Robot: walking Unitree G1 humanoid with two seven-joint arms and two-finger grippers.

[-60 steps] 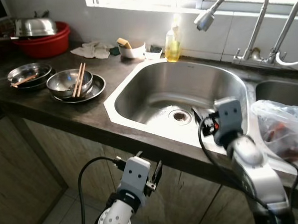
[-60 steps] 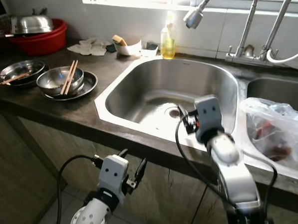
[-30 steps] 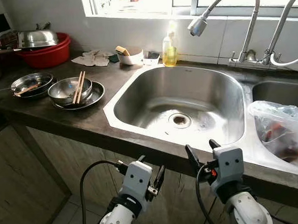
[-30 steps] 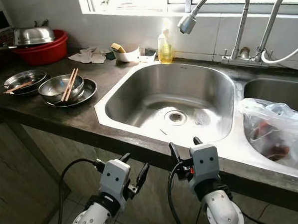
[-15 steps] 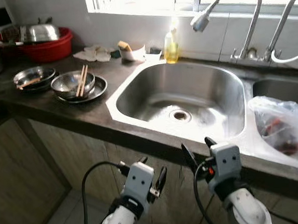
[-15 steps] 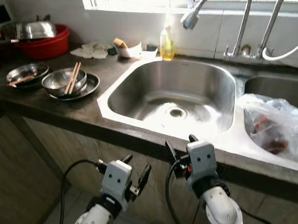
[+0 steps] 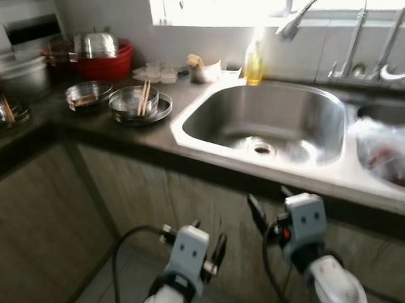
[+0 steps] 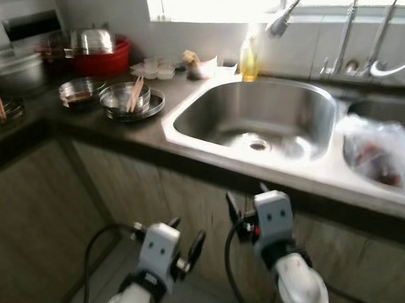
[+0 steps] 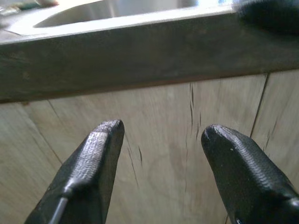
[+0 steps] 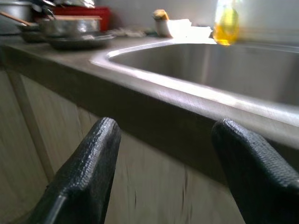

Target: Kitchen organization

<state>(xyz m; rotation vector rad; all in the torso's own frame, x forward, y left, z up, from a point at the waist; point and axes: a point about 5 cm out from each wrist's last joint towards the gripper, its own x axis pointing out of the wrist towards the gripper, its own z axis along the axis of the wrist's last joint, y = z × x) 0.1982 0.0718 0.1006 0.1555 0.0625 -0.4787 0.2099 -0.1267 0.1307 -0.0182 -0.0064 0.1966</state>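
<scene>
— Grippers, what pose?
— Both were held low in front of the cabinet doors [image 9: 187, 154], below the counter [image 7: 154, 137] edge. Left gripper [image 9: 161, 135] had its two black fingers spread wide, nothing between them, pointed at the wooden door under the counter lip. Right gripper [image 10: 163, 128] was the same, fingers wide apart and empty, aimed along the counter edge toward the sink [image 8: 255, 121]. Frames were a bit blurred.
— Counts?
— Two sink basins, the big one in the middle and a second one [image 7: 391, 114] to the right. Two faucets [image 8: 317, 10] behind them. One yellow soap bottle [image 7: 254, 60] at the back rim of the sink. One red tub [image 7: 106, 61], at the back left of the counter.
— Containers and contents?
— Metal bowl [image 7: 133, 101] sat on a plate left of the sink, with chopsticks [image 7: 144, 99] lying across it. Another shallow metal dish [image 7: 84, 95] was just beside it, farther left; contents too blurred to tell. Red tub held a metal lid or pot [image 7: 95, 43]. Small white bowl [image 7: 205, 70] near the soap had something in it, unclear what. Plastic bag [image 8: 383, 155] with reddish stuff inside was in the right basin. Big basin looked empty apart from the drain [image 7: 261, 148].
</scene>
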